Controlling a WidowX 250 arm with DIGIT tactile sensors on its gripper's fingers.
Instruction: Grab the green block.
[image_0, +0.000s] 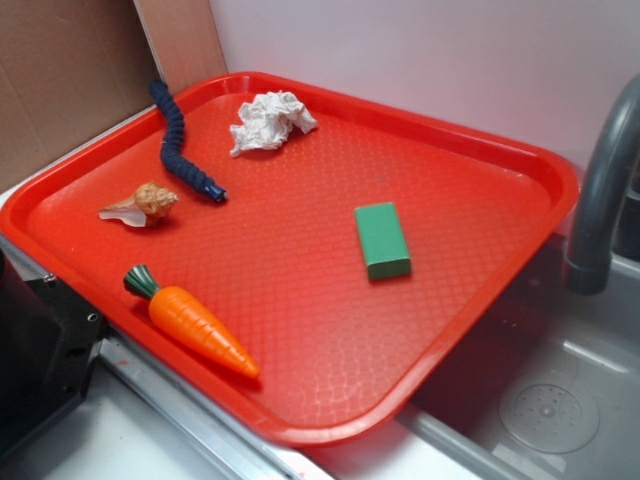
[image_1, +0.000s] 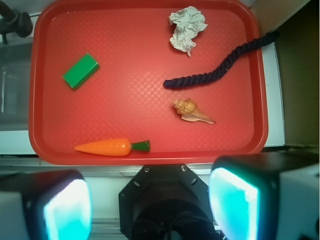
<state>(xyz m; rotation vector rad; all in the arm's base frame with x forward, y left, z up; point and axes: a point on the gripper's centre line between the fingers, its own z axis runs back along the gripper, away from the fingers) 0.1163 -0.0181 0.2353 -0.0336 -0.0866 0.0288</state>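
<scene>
Green block (image_0: 382, 240): small flat rectangular piece, matte mid-green top with darker sides, lying flat on the red tray (image_0: 300, 330), right of centre in the exterior frame; in the wrist frame it sits in the upper left, turned at an angle; nothing touches it

Red tray: textured floor, raised rim, fills most of both frames

Toy carrot (image_0: 192, 322): orange body, dark-green top, lying near the tray's lower-left edge in the exterior frame, well apart from the block

Seashell (image_0: 140, 204): tan, left side of the exterior frame, just beside the rope's end

Dark blue rope (image_0: 178, 144): curving piece, upper left of the exterior frame, its far end running over the tray rim

Crumpled white paper (image_0: 270, 121): upper centre of the exterior frame, near the back rim

Grey faucet (image_0: 600, 210): right edge of the exterior frame, above a steel sink (image_0: 545, 400)

Gripper (image_1: 150, 205): bottom of the wrist frame, off the tray's near edge; fingers (image_1: 235, 202) stand wide apart, holding nothing, far from the block
</scene>
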